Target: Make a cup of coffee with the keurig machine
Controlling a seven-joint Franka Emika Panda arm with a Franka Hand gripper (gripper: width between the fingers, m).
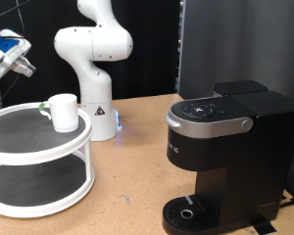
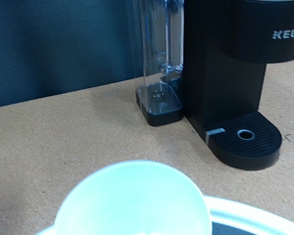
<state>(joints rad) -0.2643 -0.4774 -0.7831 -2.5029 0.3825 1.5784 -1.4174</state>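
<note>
While seen from outside: cup point(image 1: 62, 111) stands on top tier of round stand point(image 1: 20, 147), desk's left edge; keurig point(image 1: 225, 157) at right edge, lid down.
Gripper point(image 1: 12, 54): upper left, above stand, apart from cup; opening cannot be told; nothing seen held.
Handling, judged: cup rigid, light, glazed, breakable; take by rim wall or handle.
Wrist view: cup mouth point(image 2: 132, 201) close below; keurig's drip tray point(image 2: 247, 137) bare; fingers not shown.

White arm point(image 1: 93, 59) upright, gripper point(image 1: 10, 54) raised at exterior view's left
</note>
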